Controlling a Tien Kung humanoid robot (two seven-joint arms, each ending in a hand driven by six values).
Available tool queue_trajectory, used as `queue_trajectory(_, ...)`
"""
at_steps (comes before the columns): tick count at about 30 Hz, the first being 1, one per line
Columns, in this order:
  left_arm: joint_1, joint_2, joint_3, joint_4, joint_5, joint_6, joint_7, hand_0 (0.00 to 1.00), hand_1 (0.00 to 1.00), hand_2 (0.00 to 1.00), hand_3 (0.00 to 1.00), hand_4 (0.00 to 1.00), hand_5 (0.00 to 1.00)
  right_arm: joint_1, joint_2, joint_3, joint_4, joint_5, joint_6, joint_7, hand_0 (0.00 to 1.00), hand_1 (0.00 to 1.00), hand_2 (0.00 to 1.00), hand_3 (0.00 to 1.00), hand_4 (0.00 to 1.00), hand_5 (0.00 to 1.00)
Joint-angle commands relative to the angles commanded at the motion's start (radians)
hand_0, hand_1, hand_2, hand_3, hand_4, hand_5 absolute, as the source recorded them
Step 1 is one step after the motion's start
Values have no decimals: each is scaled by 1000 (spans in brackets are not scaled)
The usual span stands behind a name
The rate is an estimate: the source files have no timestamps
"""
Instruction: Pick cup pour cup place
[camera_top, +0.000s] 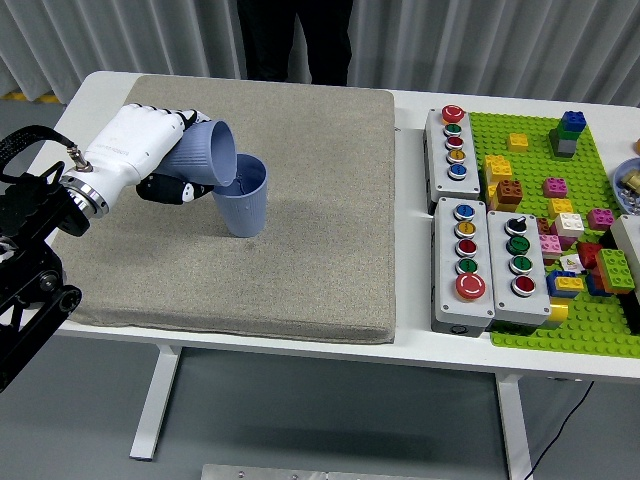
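Head view has the tipped cup lying nearly on its side in the left hand, fingers wrapped round its body, mouth over the upright cup standing on the mat toward the table's left. Both look like thin, light plastic, so I'd guess they flex and slide easily; mid-body is the sensible place to hold. Button boxes and bricks sit well off to the right.
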Motion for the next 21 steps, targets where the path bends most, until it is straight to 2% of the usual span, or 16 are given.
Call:
queue_trajectory(10, -8, 5, 6, -6, 0, -1, 3, 519, 539, 552, 522, 660, 237, 0, 1, 0, 0, -1, -1, 0, 680, 673, 682, 642, 439, 176)
queue_trajectory(21, -46, 32, 42, -1, 0, -4, 17, 520, 539, 552, 523, 658, 236, -8, 2, -2, 0, -3, 0, -2, 680, 674, 682, 641, 439, 176)
